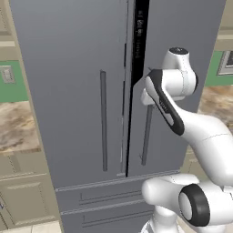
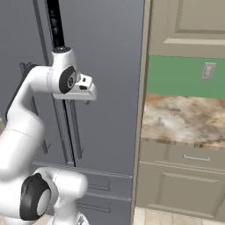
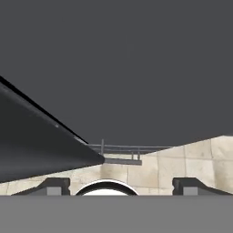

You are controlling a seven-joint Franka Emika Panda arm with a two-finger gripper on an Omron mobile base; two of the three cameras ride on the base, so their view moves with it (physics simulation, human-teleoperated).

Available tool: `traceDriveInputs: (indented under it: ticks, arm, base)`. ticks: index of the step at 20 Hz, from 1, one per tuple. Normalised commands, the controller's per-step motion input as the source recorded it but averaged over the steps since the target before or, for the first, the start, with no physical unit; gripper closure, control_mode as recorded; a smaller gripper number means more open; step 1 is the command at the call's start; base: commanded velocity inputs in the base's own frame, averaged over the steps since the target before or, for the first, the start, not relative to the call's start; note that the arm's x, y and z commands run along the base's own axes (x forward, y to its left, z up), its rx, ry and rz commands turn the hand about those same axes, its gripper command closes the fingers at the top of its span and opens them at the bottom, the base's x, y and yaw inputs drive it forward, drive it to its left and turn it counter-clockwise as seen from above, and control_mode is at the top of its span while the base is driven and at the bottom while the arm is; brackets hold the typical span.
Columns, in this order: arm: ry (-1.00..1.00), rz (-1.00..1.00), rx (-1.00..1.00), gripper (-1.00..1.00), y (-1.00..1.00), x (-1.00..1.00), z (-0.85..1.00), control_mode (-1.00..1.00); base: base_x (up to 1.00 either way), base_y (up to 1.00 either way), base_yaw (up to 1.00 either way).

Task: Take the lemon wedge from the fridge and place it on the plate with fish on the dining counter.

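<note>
While the fridge (image 1: pixel 82 91) fronts it, the gripper (image 3: pixel 120 184) gapes — nothing between.

The tall grey French-door fridge (image 1: pixel 82 91) stands upright, both its doors shut, and a dark narrow strip (image 1: pixel 139 41) shows along the centre seam. Long vertical handles (image 1: pixel 103 120) flank that seam, and two drawers (image 1: pixel 104 202) lie below. The door faces sit right before the fingers (image 3: pixel 185 185).
</note>
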Motion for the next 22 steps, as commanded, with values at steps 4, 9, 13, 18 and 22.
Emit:
traceDriveInputs:
  ticks: [4,9,13,18,22]
  arm:
    - [0.00,0.00,0.00,-1.00,0.12,-0.12,-0.08,1.00]
    - [0.00,0.00,0.00,-1.00,0.00,0.00,0.00,1.00]
    - [0.00,0.00,0.00,-1.00,0.00,0.00,0.00,1.00]
    - [0.00,0.00,0.00,-1.00,0.00,0.00,0.00,1.00]
    - [0.00,0.00,0.00,-1.00,0.00,0.00,0.00,1.00]
  base:
    - [-0.36,0.35,0.00]
    - [-0.17,0.47,0.00]
    - [-0.43,0.15,0.00]
    - [-0.57,0.17,0.00]
    - [-0.22,0.09,0.00]
